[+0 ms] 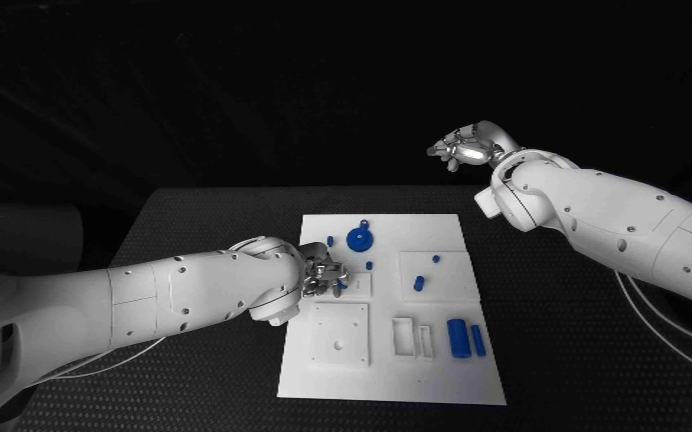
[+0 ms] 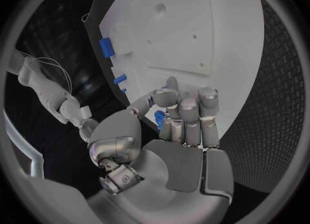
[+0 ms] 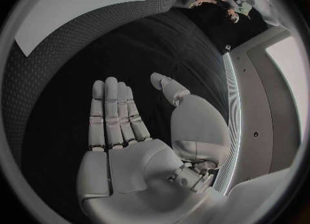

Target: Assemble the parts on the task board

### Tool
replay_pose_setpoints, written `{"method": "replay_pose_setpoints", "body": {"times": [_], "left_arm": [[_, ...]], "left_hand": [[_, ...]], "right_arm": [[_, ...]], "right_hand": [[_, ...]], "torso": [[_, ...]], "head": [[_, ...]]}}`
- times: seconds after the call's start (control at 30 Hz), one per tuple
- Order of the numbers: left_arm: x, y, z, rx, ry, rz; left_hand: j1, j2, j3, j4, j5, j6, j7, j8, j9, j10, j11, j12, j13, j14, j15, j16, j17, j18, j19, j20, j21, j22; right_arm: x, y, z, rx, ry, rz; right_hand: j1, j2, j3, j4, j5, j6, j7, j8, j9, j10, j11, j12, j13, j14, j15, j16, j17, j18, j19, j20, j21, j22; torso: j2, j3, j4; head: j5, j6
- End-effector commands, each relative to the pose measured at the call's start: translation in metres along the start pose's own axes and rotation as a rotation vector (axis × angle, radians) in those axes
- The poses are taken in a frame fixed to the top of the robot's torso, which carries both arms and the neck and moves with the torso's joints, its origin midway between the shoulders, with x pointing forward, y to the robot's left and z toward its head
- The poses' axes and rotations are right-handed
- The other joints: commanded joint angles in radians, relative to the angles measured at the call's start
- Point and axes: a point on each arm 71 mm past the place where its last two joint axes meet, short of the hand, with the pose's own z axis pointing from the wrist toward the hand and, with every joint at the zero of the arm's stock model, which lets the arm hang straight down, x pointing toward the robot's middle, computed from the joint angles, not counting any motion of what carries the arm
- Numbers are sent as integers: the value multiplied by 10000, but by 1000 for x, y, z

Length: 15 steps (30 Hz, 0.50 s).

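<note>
Left hand (image 1: 320,277) sat low over the task board's (image 1: 433,372) left edge, fingers curled around a small blue part (image 2: 159,116) I could see pinched against the thumb. Right hand (image 1: 464,148) hung raised beyond the surface's (image 1: 577,352) far right corner, flat with fingers together, holding nothing. Other blue parts (image 1: 464,338) lay across the white board on the black surface.

My left arm reaches in low across the table, my left hand (image 1: 320,278) with fingers (image 2: 188,111) curled in and the thumb closed against them, pinching a small blue part (image 2: 159,117). My right arm is lifted well above the far edge, my right hand (image 1: 464,149) flat, fingers (image 3: 111,111) straight and together, holding nothing
</note>
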Motion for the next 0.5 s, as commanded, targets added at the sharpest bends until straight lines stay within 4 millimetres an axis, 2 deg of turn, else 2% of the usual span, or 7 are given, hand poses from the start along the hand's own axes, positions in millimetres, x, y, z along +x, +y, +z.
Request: {"method": "replay_pose_setpoints", "body": {"times": [0.03,0.27,0.3,0.33,0.4,0.43,0.5], "left_arm": [[12,-2,0,-16,673,166],[11,-3,1,-12,567,130],[11,-3,1,-9,565,135],[11,-3,1,-11,557,133],[10,-3,1,-11,532,126],[10,-3,1,-11,531,122],[10,-3,1,-15,514,123]], "left_hand": [[-69,-244,413,-113,-109,1524,-874,41,-17,-333,-302,61,-22,526,-579,-14,4,182,54,-1140,27,123],[56,-673,349,116,-379,1504,-875,45,-31,-336,-298,63,-58,533,-583,-41,2,200,79,-1151,16,109],[83,-786,317,210,-747,1500,-882,48,-35,-335,-299,63,-70,538,-584,-47,2,207,85,-1155,10,104],[95,-880,299,295,-927,1501,-879,52,-37,-334,-302,65,-78,541,-587,-51,2,209,85,-1155,3,101],[104,-1071,265,432,-1161,1491,-877,51,-44,-335,-303,65,-94,542,-590,-62,2,214,86,-1156,-6,98],[106,-1093,261,451,-1189,1491,-878,52,-45,-336,-302,64,-96,543,-591,-63,2,215,86,-1157,-8,97],[94,-1341,199,710,-1847,1478,-885,54,-54,-338,-300,64,-122,547,-594,-76,2,226,89,-1163,-20,94]], "right_arm": [[1,0,0,-54,140,0],[2,0,0,-49,148,-1],[2,0,0,-46,147,-2],[2,0,0,-45,149,-2],[2,0,0,-46,154,-1],[2,0,0,-45,154,-1],[2,0,0,-40,157,-2]], "right_hand": [[-64,51,-20,-16,39,-38,39,29,-17,-55,21,68,-14,-54,18,58,-12,147,-23,61,-37,10],[-66,49,-22,-17,49,-38,39,29,-18,-57,22,74,-23,-55,19,61,-16,147,-23,62,-39,12],[-67,48,-23,-18,50,-38,39,29,-18,-57,22,75,-24,-55,19,62,-17,147,-23,62,-39,13],[-67,48,-23,-18,51,-38,40,29,-18,-58,22,75,-25,-55,19,62,-17,147,-23,62,-39,13],[-67,47,-24,-18,52,-38,40,29,-19,-58,22,76,-27,-56,19,63,-18,147,-23,62,-40,13],[-68,47,-24,-18,52,-38,40,29,-19,-58,22,76,-27,-56,19,63,-18,147,-23,62,-40,13],[-68,47,-25,-18,53,-38,40,29,-19,-59,22,77,-29,-57,19,63,-19,147,-24,62,-40,14]], "torso": [[1,-5,2],[1,-12,10],[2,-11,10],[2,-15,10],[2,-17,10],[2,-18,10],[0,-16,7]], "head": [[-10,-1],[-27,-4],[-29,-5],[-33,-1],[-31,9],[-31,10],[-39,13]]}}
